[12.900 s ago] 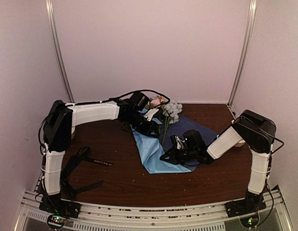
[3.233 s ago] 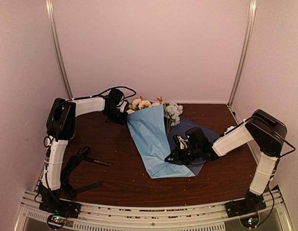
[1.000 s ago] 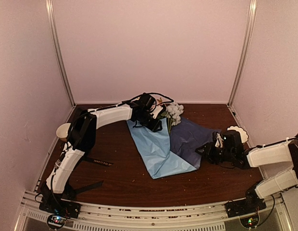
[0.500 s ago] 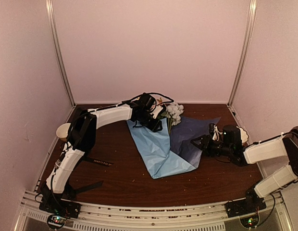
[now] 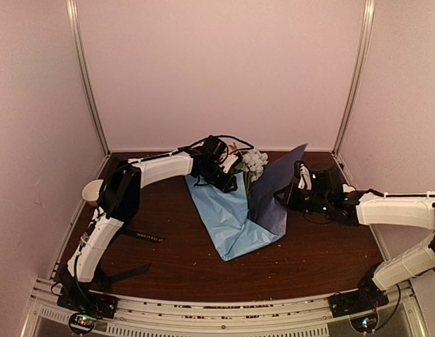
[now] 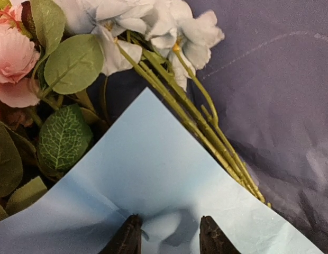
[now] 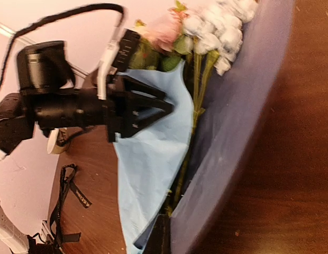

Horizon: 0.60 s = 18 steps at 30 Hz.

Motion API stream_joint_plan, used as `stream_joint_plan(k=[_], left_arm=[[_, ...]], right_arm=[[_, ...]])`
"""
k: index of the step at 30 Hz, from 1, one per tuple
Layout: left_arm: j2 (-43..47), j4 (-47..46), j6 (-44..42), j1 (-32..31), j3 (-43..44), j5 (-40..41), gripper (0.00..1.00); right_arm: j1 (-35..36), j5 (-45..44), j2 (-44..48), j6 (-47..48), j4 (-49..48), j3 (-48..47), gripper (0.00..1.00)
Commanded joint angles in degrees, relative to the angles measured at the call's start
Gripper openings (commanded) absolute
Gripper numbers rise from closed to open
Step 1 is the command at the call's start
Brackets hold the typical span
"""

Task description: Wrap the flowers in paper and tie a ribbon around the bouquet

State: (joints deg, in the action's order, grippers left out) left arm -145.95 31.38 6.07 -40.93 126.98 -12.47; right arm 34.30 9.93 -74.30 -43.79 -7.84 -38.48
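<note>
The ribbon (image 5: 143, 237) lies flat on the table (image 5: 182, 267) at the near left, well apart from the paper (image 5: 235, 221). The paper sits mid-table. Its pale-blue left flap is folded over the green stems, and its dark, crinkled right flap stands upright, pinched in the closed right gripper (image 5: 285, 198). The left gripper (image 6: 168, 235), jaws part-open, rests its tips on the pale flap. Beyond it, the flowers (image 5: 254, 161) show pink and whitish heads.
</note>
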Motion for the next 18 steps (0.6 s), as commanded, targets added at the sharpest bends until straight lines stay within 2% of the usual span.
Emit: stream_joint_plan(k=[1, 6, 10, 18], left_arm=[[-1.63, -0.80, -0.70, -0.21, 0.86, -1.12, 0.42], [-1.62, -0.94, -0.71, -0.12, 0.73, -1.46, 0.43], [-1.53, -1.14, -0.62, 0.03, 0.60, -2.02, 0.44], [-1.53, -3.45, 1.89, 2.08, -0.68, -5.77, 0.44]], right_arm=[[7.31, -11.43, -2.32, 9.43, 13.49, -9.47, 0.00], [15.37, -12.84, -12.30, 16.52, 17.78, -21.62, 0.00], [19.27, -8.20, -19.00, 19.71, 16.66, -27.62, 0.00], [21.29, -3.86, -29.58, 24.00, 15.84, -31.25, 0.03]])
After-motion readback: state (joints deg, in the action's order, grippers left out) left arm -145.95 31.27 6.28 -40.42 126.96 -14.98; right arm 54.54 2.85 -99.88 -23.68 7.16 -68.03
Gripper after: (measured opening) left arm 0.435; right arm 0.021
